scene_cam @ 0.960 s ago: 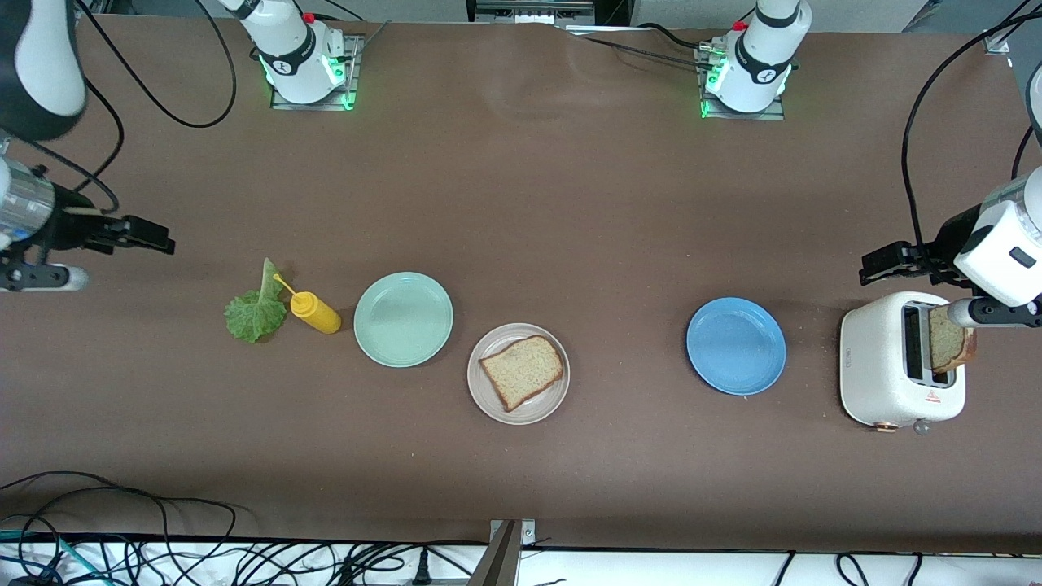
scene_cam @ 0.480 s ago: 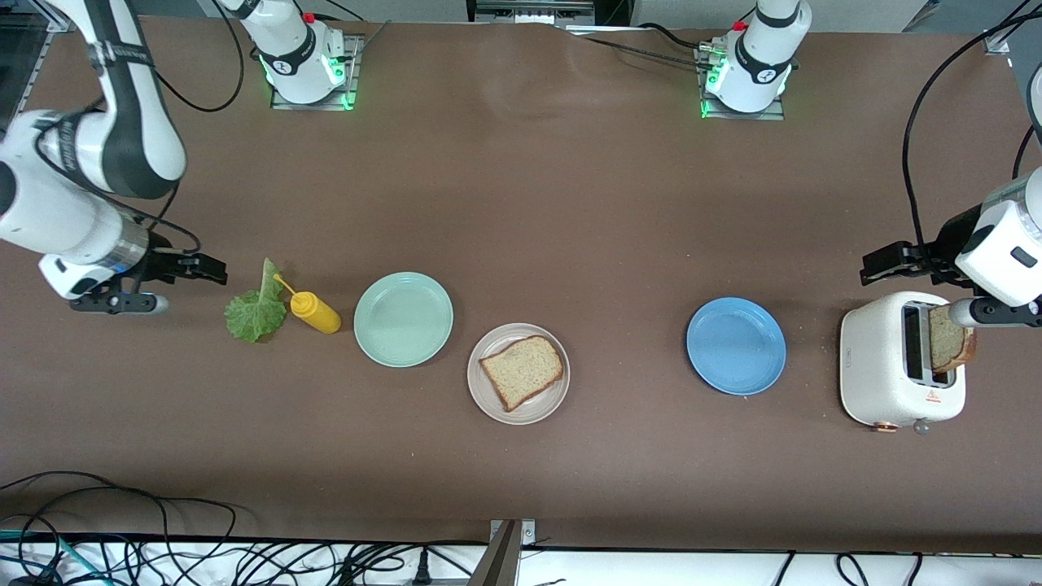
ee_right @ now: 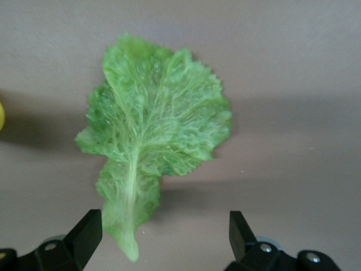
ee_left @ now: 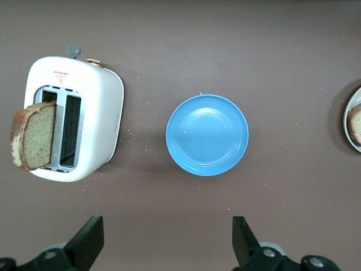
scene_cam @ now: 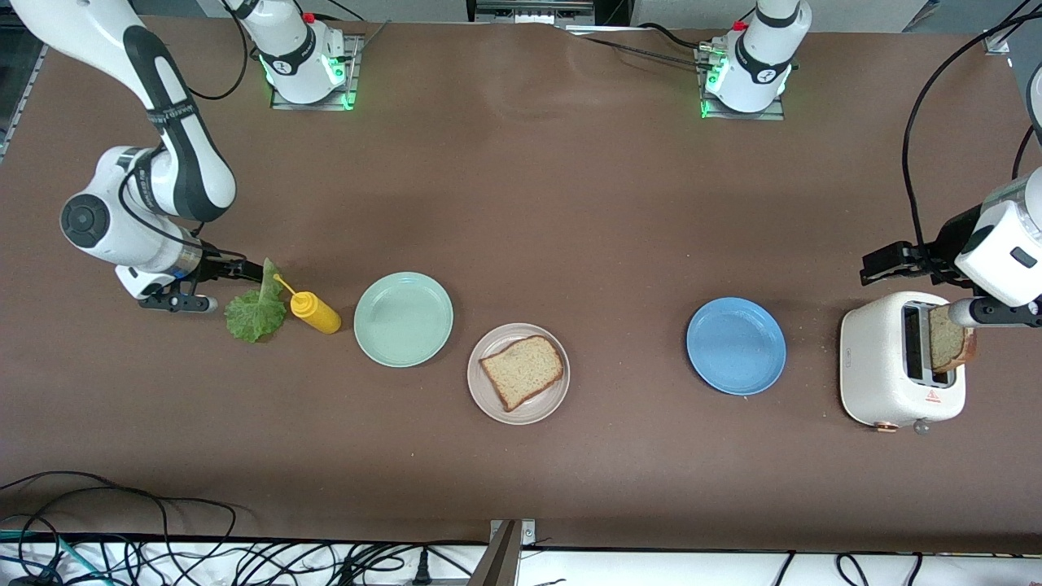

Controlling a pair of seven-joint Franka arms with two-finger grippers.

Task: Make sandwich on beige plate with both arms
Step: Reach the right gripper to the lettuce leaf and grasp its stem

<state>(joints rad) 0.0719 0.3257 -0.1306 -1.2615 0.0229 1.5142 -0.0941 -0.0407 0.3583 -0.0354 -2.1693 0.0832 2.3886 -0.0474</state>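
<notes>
Brown table (scene_cam: 570, 212): toaster (scene_cam: 891, 366) hides half its bread slice (scene_cam: 948, 338).

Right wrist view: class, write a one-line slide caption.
Open right hand poised over the lettuce leaf lying flat on the brown table.

You are looking down from a high camera facing both robots, their bases along the frame's top edge, taking in the whole table (scene_cam: 570, 203). Your left wrist camera is looking straight down from well above, showing the toaster (ee_left: 76, 132) at its frame's left and the blue plate (ee_left: 207, 134) at centre; both are also appearing at the front frame's right. Your right wrist camera is hanging much closer, the lettuce leaf (ee_right: 152, 132) filling its frame, the same leaf sitting at the front frame's middle left.
</notes>
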